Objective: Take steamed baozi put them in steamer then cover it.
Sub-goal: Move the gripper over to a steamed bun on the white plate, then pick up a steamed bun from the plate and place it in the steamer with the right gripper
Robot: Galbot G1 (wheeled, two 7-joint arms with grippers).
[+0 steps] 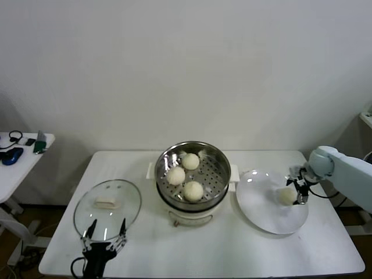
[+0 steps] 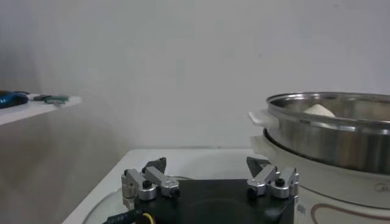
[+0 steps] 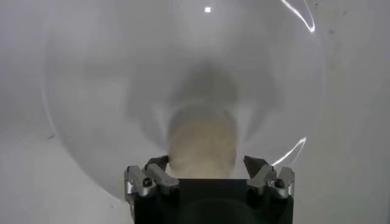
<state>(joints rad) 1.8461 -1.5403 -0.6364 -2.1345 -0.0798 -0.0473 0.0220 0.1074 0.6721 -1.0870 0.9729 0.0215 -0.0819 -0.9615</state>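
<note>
steamer (image 1: 193, 177): three baozi (image 1: 193, 190) | plate (image 1: 261, 218): one bun (image 1: 287, 196)

Four baozi: three (image 1: 190, 161) (image 1: 176, 175) (image 1: 193, 190) in one steamer (image 1: 218, 174), one (image 1: 287, 196) on one plate (image 1: 258, 203); one glass lid (image 1: 107, 208).

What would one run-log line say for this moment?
right gripper: around last baozi on plate | steamer: three inside | left gripper: open, by lid
</note>
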